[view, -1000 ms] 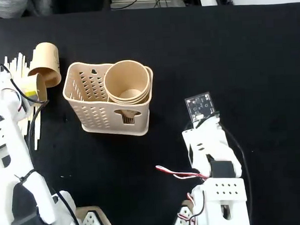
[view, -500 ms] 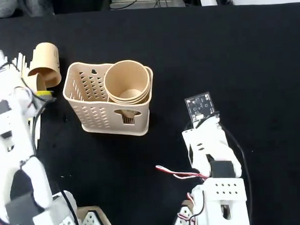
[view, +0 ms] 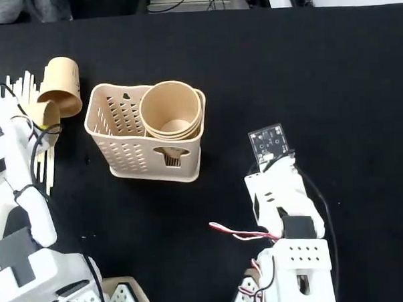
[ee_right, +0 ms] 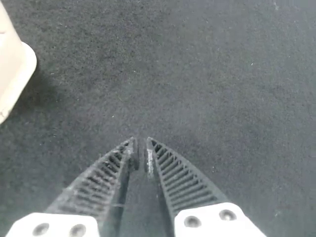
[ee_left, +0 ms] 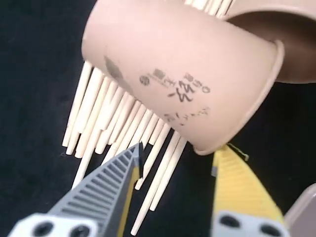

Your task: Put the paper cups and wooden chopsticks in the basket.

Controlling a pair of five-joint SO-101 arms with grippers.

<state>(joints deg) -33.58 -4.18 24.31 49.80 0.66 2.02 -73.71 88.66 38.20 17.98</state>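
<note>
1. Table point(view: 332, 72): black, with open room right of the basket point(view: 131, 151).
2. Basket upright, stacked cups point(view: 171, 111) in one end.
3. Loose cup point(ee_left: 173, 69) lies on chopsticks point(ee_left: 98, 123), one end just ahead of the left gripper point(ee_left: 180, 150); fingers spread wide, gripping nothing.
4. Right gripper point(ee_right: 140, 144): fingers closed, empty, over bare table.

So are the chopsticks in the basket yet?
No, the chopsticks lie on the table beside the basket.
</note>
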